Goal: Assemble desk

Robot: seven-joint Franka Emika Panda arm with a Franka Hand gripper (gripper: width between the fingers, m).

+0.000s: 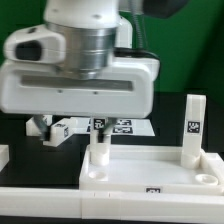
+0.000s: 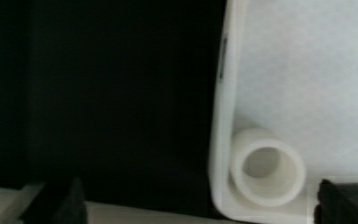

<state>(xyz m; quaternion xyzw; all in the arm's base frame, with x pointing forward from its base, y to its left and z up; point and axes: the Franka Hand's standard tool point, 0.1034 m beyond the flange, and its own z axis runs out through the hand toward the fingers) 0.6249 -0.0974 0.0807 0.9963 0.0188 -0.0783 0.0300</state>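
You have the gripper (image 2: 202, 203) spread wide and empty over a corner socket (image 2: 265, 170) of the near tabletop panel (image 1: 150, 166), with one leg (image 1: 194, 128) upright at the exterior view's right.

White tabletop panel (image 1: 150, 172), black-and-white-tagged white leg (image 1: 194, 140)

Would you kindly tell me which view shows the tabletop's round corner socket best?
The wrist view: the socket is close, its round hole plainly open. The exterior view shows the tabletop, but that socket looks much smaller there.
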